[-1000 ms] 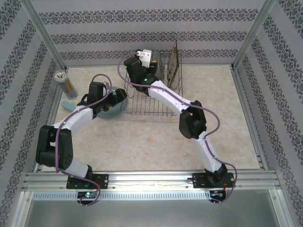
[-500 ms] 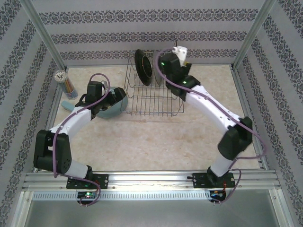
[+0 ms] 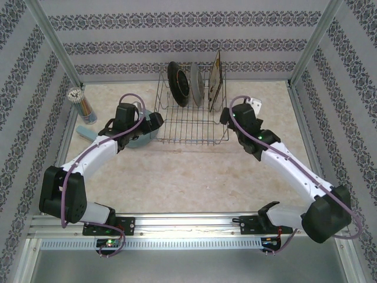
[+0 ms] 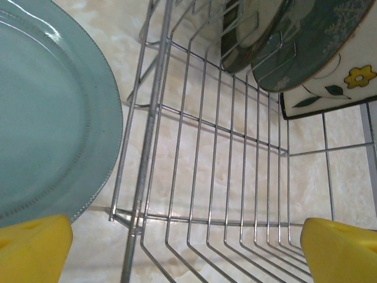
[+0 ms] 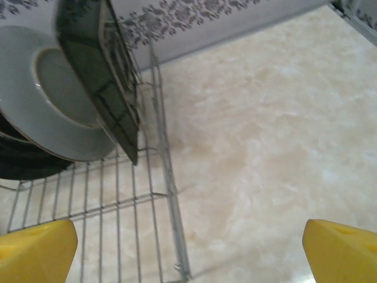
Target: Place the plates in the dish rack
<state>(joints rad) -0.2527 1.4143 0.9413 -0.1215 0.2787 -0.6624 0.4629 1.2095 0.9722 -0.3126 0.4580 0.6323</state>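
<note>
Presently, three of the four plates are standing on edge at the far end of the dish rack (image 3: 189, 127): the dark-brown-rimmed plate (image 3: 178, 83) on the left, the grey reindeer plate (image 3: 197, 84) in the middle and the square floral plate (image 3: 217, 79) on the right. The light-blue plate (image 3: 136, 141) is lying on the table (image 3: 194, 177) just beside the rack's left wall; whether rim and wire are touching cannot be told.

The left gripper (image 3: 154, 121) is hovering above the near-left corner of the rack with its jaws spread wide and nothing between them. In its wrist view the blue plate (image 4: 47, 118) is lying to the left and the bare rack wires (image 4: 206, 171) are running ahead. The right gripper (image 3: 225, 115) is hanging just off the rack's right wall, likewise released and empty, and is looking at the back of the square plate (image 5: 100, 76).

Judged from this layout, the step in hand is the pickup of the last plate by the left arm. Doing it well is likely calling for:
- a grip across the rim on the side away from the rack, where the wires are not crowding the fingers;
- a firm closure before lifting, since glazed ware is apt to slip;
- turning the plate upright clear of the rack wall;
- lowering it between free tines nearer than the brown plate.
</note>
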